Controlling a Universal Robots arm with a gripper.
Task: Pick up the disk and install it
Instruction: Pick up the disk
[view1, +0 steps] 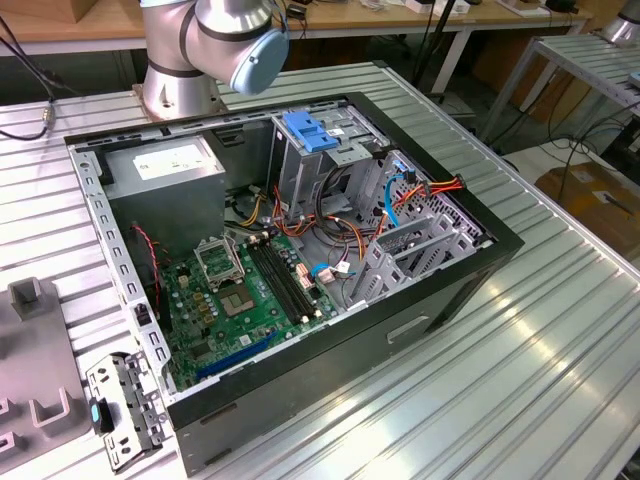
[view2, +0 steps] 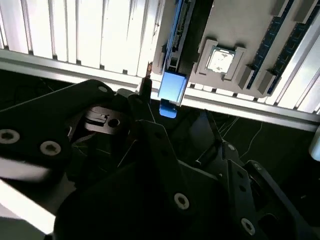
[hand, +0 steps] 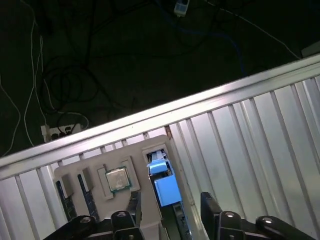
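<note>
Pincer (hand: 172, 202) over disk (hand: 166, 187), CPU chip (hand: 117, 179) adj.

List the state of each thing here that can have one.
gripper: open, fingers either side of the disk.
disk: on edge in a slot of the grey holder, not gripped.
computer case: open, side panel off.
processor chip: flat in its holder pocket.

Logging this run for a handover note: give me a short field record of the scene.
gripper: open, poised over the disk, a finger to each side
disk: on edge in a slot of the grey holder
also in grey holder: processor chip beside the disk
computer case: lid off, on the slatted table
</note>
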